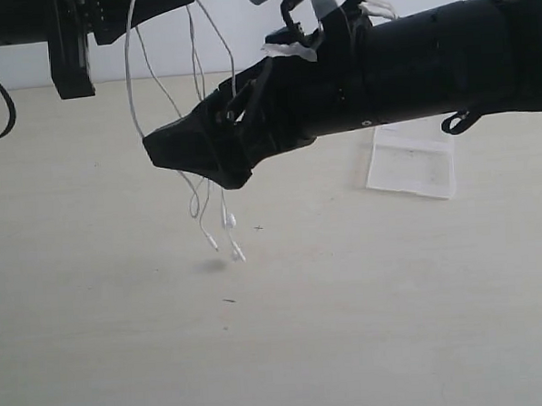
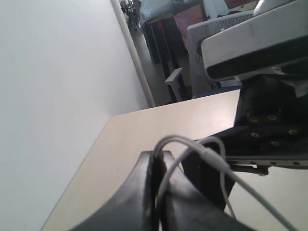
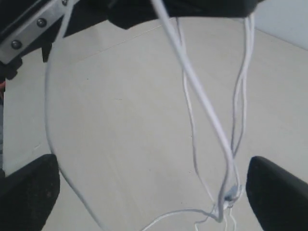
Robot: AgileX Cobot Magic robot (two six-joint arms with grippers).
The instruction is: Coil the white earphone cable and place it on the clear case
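Observation:
The white earphone cable hangs in long loops from my left gripper at the top of the exterior view. Its two earbuds dangle just above the table. In the left wrist view the left gripper is shut on the cable, which arches out of the jaws. My right gripper reaches in from the right at mid-height of the loops. In the right wrist view it stands wide open, with cable strands hanging between its fingers, unclamped. The clear case lies flat on the table, behind the right arm.
The pale table fills the exterior view, with a white wall behind it. The thick black right arm crosses above the case. A black robot cable loops at the far left. Chairs and furniture stand beyond the table's end.

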